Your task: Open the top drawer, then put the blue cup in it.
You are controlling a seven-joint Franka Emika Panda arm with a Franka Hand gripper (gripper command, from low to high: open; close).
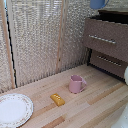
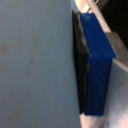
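Exterior view: we see dresser [image 1: 107,42], top drawer [image 1: 106,39] on it; white plate [image 1: 13,109], pink mug [image 1: 76,84], yellow block [image 1: 57,99] on table before dresser. Blue cup [image 1: 98,3] above dresser. Wrist view blurred; claw is shut.

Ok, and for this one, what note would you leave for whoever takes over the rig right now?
gripper: outside the exterior view; the wrist view shows blurred blue surfaces, and it looks shut there.
blue cup: up in the air above the dresser, cut off by the frame's top edge.
top drawer: looks pulled out, its front ahead of the lower drawer.
pink mug: standing on the table.
Done: drawer apparently open, cup lifted.
Left: lower the cup into the drawer and release.
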